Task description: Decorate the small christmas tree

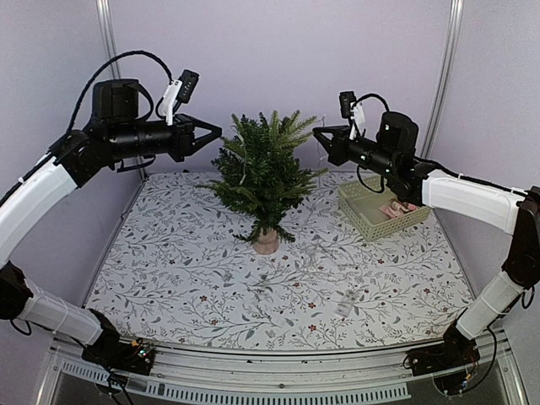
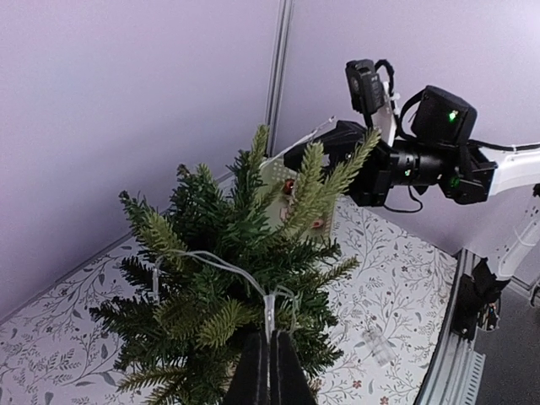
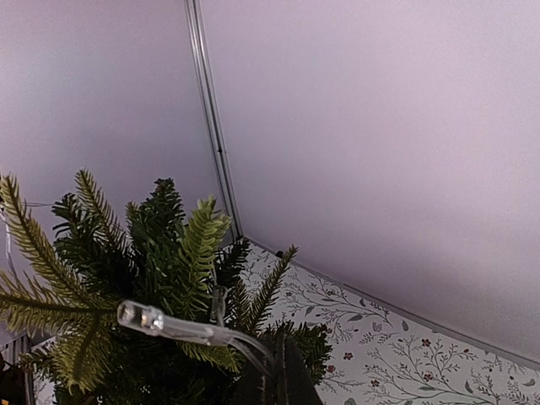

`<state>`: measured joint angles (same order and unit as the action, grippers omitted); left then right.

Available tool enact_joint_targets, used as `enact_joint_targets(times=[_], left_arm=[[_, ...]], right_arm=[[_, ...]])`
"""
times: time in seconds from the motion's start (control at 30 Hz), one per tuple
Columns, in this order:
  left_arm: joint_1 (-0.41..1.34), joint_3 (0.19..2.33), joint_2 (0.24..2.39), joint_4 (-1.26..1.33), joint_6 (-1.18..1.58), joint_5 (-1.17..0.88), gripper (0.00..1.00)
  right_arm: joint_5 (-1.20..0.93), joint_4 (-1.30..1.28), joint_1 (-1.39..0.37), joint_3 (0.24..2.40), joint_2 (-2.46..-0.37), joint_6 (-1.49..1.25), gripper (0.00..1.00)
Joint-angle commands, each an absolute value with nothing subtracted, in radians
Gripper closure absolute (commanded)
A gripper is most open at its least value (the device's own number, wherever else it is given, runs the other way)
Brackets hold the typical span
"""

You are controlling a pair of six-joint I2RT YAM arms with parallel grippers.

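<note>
The small christmas tree [image 1: 263, 173] stands on its tan base at the back middle of the table. A clear light string [image 2: 211, 263] lies draped over its upper branches. My left gripper [image 1: 215, 132] is at the tree's upper left, shut on the wire of the light string [image 2: 269, 314]. My right gripper [image 1: 319, 132] is at the tree's upper right, shut on the string's wire, and a clear bulb [image 3: 160, 321] sticks out to the left of its fingertips. The tree fills the lower left of both wrist views [image 3: 135, 295].
A pale green slotted basket [image 1: 381, 208] with small reddish ornaments in it sits at the right back. A clear plastic piece [image 1: 344, 304] lies on the floral tablecloth at the front right. Lilac walls close in the back and both sides.
</note>
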<state>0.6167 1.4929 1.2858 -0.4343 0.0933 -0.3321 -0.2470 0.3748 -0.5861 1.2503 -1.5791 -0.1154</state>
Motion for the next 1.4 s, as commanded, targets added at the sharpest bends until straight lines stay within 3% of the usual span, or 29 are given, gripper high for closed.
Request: enact_joint_targets(times=[0.0,0.53,0.73,1.2,1.37], left_arm=[[0.641,1.495,1.328,-0.481,0.079,-0.256,1.0],[0.666,1.436,1.397,-0.495,0.056,-0.135,1.0],[0.664,1.415,1.37,-0.471,0.031,-0.117,0.94],[0.627,1.387,1.311,-0.454,0.019,-0.135,0.53],[0.626,1.355,1.264,-0.434,0.011,-0.147,0.35]], right_arm=[[-0.261,0.4,-0.584,1.264,-1.564,-0.116,1.0],[-0.308,0.384,-0.603,1.225,-1.534,-0.117,1.0],[-0.294,0.382,-0.608,1.176,-1.509,-0.118,0.92],[-0.272,0.376,-0.591,1.036,-1.367,-0.143,0.35],[-0.264,0.379,-0.576,0.929,-1.298,-0.174,0.22]])
